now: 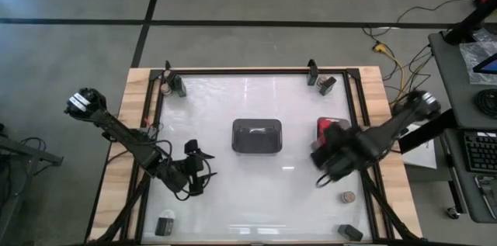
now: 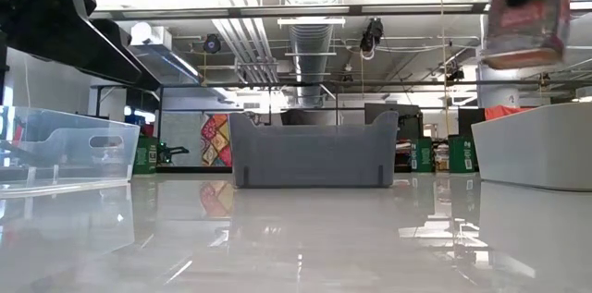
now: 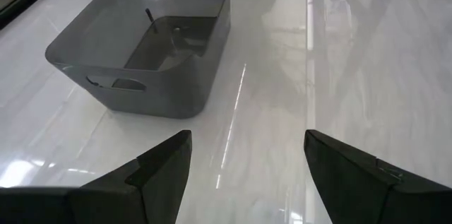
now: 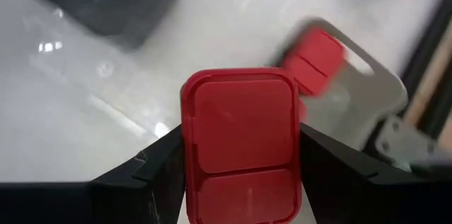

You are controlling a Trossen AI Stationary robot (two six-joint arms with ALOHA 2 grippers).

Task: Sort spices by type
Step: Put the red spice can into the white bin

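My right gripper (image 4: pixel 244 181) is shut on a bright red spice block (image 4: pixel 244 146), high above the table's right side (image 2: pixel 527 20). Below it, a second red block (image 4: pixel 314 58) lies in a pale opaque tray (image 4: pixel 381 90) at the right edge (image 1: pixel 332 126). My left gripper (image 3: pixel 247 174) hangs open with nothing between its fingers, at the near left (image 1: pixel 198 167), facing the grey tray (image 3: pixel 148 47). Dark blocks (image 1: pixel 165 225) (image 1: pixel 349 232) and a tan-topped jar (image 1: pixel 347 197) stand on the table near its front edge. My right gripper pinches the red block by its two long sides (image 4: pixel 191 146) between its two fingers. The block's lidded face is turned toward the wrist camera. The fingers slant steeply down from above. The block is lifted clear of the table, high over the tray.
The grey tray (image 1: pixel 256 136) stands at the table's middle. A jar (image 1: pixel 165 87) and a dark block (image 1: pixel 178 85) are at the far left corner, and another dark block (image 1: pixel 326 84) is at the far right. A clear tray (image 2: pixel 65 145) shows at the low view's left.
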